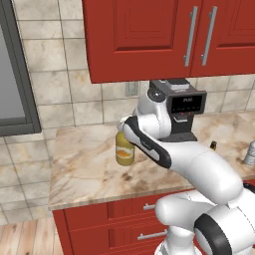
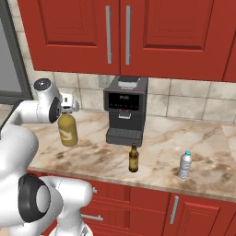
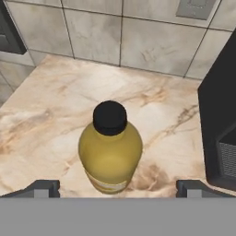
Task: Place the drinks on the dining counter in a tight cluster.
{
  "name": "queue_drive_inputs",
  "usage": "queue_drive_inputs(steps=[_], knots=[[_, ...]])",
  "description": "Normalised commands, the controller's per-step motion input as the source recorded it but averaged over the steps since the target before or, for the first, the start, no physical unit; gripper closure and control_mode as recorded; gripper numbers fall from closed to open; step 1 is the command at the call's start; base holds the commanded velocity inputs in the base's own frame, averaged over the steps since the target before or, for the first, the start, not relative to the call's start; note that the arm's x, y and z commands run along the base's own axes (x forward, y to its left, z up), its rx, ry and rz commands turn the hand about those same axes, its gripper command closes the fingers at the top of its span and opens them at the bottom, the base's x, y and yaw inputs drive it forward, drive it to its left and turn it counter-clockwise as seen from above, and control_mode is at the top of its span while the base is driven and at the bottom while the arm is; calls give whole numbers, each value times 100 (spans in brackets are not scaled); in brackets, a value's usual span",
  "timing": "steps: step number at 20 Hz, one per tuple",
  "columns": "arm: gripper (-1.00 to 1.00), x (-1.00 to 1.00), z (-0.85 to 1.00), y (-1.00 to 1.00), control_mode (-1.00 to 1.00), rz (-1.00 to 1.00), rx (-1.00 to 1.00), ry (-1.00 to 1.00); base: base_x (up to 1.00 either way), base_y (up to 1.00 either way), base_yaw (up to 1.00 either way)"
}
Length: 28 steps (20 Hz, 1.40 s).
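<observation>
Your pincer stands wide open and holds nothing. In the hand view you see its two dark fingertips far apart at the bottom, and the juice bottle stands between them, a little further on. The fingertips do not touch the bottle. In the right base view the pincer hangs just above the black cap of this bottle, at the left part of the wall counter.

The juice bottle is squat, upright, closed with a black cap, and full of yellow-orange liquid nearly to the neck. It has a pale label low on its body; you cannot read any writing on it. In the left base view the bottle is partly hidden behind the arm.

The brown bottle is slim, of dark glass, upright, and it stands just in front of the coffee machine. You cannot tell what is inside it. The water bottle is small and clear with a blue cap, upright, to the right of the brown one and well apart from it. Its content looks clear.

All three drinks are on the marbled wall counter under the red cabinets, spread in a line and not close together. The coffee machine has a dark display with small light characters, too small to read.
</observation>
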Motion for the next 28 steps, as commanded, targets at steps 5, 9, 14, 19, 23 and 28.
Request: queue_drive_inputs(steps=[5,9,14,19,23,28], knots=[[-100,20,3,9,-100,-2,7,6,0,0,0],[-100,18,0,8,-100,-2,3,6,0,0,0],[-100,15,0,14,-100,-2,0,6,0,0,0],[-100,8,-5,6,-100,-1,0,2,0,0,0],[-100,1,-17,0,-100,0,0,0,0,0,0],[-100,6,-19,0,-100,0,-1,0,0,0,0]])
